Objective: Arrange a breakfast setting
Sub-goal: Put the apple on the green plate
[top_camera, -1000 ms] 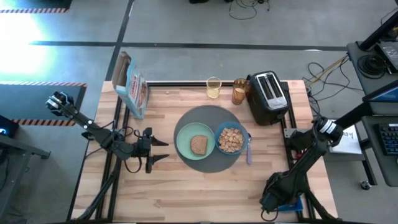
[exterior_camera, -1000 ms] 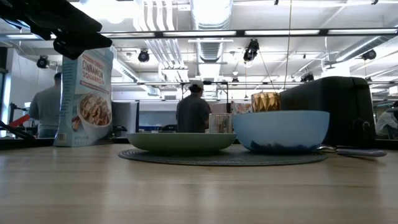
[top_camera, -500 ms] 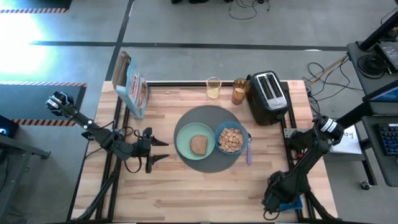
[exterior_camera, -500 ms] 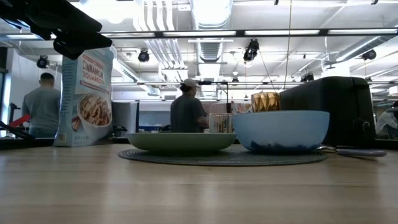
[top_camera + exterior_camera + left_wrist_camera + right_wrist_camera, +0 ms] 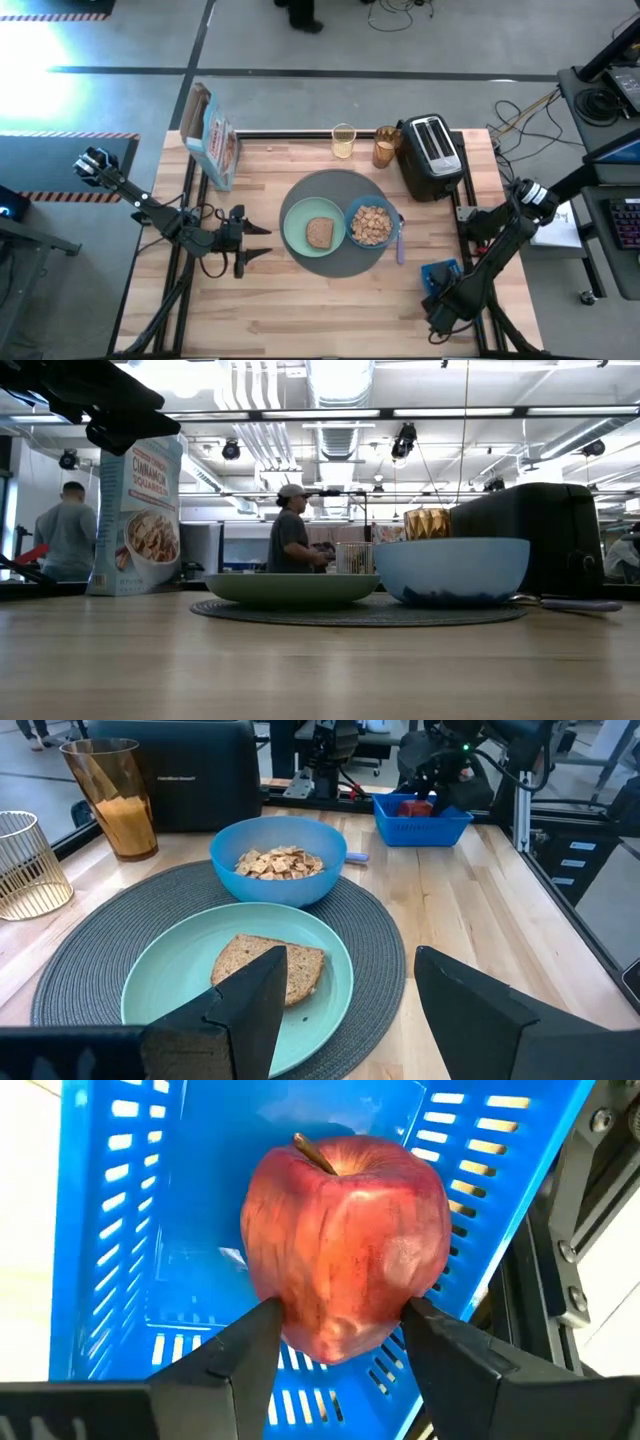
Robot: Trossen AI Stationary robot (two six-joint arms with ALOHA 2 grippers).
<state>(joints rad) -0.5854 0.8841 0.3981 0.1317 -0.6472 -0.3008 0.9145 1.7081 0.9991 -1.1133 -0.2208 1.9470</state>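
Pale butcher-block wood makes up the table (image 5: 320,300), and a round dark-grey woven mat (image 5: 333,187) lies at its middle. Beyond the mat's far right edge stands a black toaster (image 5: 431,156); well off the mat's far left stands a cereal box (image 5: 136,520) that reads "CINNAMON SQUARES". On the mat, a pale green plate (image 5: 300,235) carries a brown toast slice (image 5: 319,232), and touching the plate's right side is a blue bowl (image 5: 351,212) of cereal squares (image 5: 371,224). An amber glass (image 5: 386,147) and a clear glass (image 5: 343,141) stand just past the mat's far edge. Left of the mat, the left gripper (image 5: 259,243) hovers with its fingers spread on nothing. Right of the mat, at the table's near corner, the right gripper (image 5: 335,1365) has its fingers closed against a red apple (image 5: 345,1245) over a blue slotted plastic basket (image 5: 130,1240).
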